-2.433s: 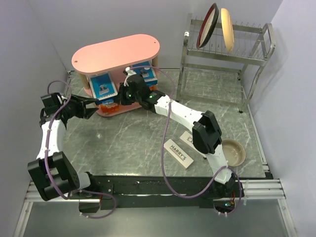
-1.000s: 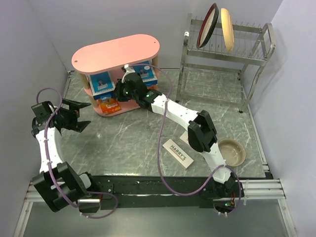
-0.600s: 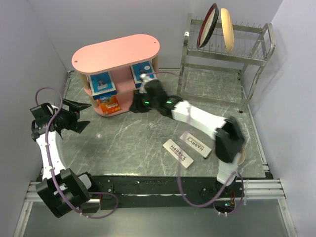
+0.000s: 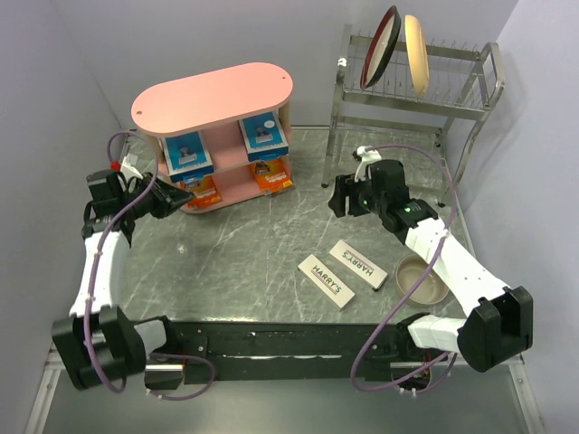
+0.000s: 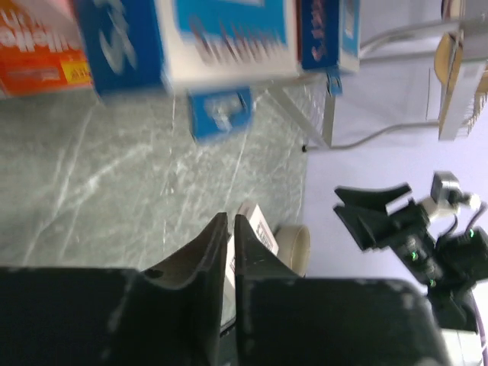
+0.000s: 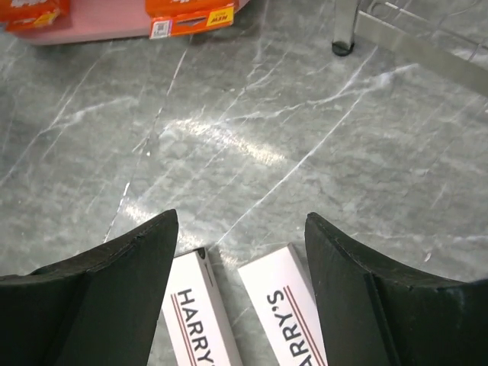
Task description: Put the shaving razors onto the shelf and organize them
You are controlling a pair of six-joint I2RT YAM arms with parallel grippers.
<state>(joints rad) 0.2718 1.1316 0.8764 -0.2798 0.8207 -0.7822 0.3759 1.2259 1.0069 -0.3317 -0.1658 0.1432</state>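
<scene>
The pink shelf (image 4: 213, 95) holds two blue-and-white razor cards (image 4: 188, 154) (image 4: 264, 136) on its middle tier. Two orange cards (image 4: 201, 190) (image 4: 271, 174) stand on its bottom tier. Two white HARRY'S boxes (image 4: 326, 280) (image 4: 358, 264) lie flat on the table. My right gripper (image 6: 240, 225) is open above their far ends (image 6: 200, 320) (image 6: 293, 313), with nothing between its fingers. My left gripper (image 5: 227, 221) is shut and empty, hovering by the shelf's left end (image 4: 170, 196). The left wrist view is blurred; a blue-and-white card (image 5: 221, 38) and an orange card (image 5: 38, 46) show in it.
A steel wire dish rack (image 4: 470, 108) with two plates (image 4: 380, 47) (image 4: 416, 52) stands at the back right. A beige bowl (image 4: 432, 291) sits on the table near my right arm, beside the boxes.
My right gripper has pulled back from the shelf to the right and opened, leaving an orange card on the bottom tier. My left gripper has shut and moved toward the shelf's left end.
</scene>
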